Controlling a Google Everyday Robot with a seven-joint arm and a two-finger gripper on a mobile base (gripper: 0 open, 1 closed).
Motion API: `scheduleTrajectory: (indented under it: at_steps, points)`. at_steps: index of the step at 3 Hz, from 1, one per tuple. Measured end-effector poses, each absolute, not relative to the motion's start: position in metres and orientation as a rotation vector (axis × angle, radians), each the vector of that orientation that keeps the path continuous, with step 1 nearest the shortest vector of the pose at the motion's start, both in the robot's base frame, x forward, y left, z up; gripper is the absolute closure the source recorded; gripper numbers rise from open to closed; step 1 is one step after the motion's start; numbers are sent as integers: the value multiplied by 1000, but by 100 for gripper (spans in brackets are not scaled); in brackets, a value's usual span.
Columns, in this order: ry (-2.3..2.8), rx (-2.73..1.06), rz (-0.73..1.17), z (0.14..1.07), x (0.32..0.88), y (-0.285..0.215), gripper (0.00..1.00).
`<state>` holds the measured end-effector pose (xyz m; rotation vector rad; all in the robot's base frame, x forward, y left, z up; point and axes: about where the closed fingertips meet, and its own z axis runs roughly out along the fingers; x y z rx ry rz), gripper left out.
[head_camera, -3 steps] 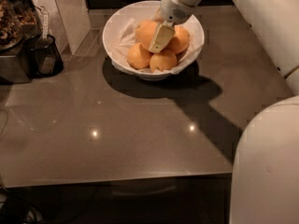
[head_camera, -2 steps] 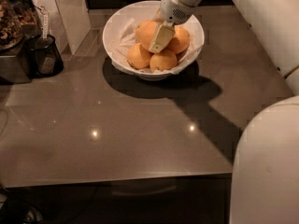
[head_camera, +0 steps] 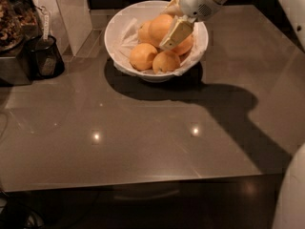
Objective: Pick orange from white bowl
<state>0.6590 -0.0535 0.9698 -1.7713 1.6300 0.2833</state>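
Note:
The white bowl with a crumpled white lining stands at the back middle of the grey table. Several oranges lie in it. The largest orange sits on top of the pile. My gripper reaches into the bowl from the upper right. One cream finger lies against the right side of that orange; the other finger is partly visible behind the top of the fruit. The gripper looks shut on the orange. Smaller oranges lie below and in front of it.
A dark mesh cup and a metal appliance stand at the left edge. A white upright panel is behind them. The table's front edge runs across below. My white arm body fills the lower right corner.
The gripper and the largest orange have shifted slightly up and to the right within the bowl. The other oranges and the bowl have not moved.

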Motion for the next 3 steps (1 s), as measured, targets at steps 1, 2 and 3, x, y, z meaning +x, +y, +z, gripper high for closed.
scheduleTrajectory:
  at_steps: [1, 2, 3]
  points:
    - [1511, -1705, 386, 992, 622, -62, 100]
    - [1479, -1634, 441, 1005, 575, -77, 100]
    - [1525, -1585, 456, 1002, 526, -98, 100]
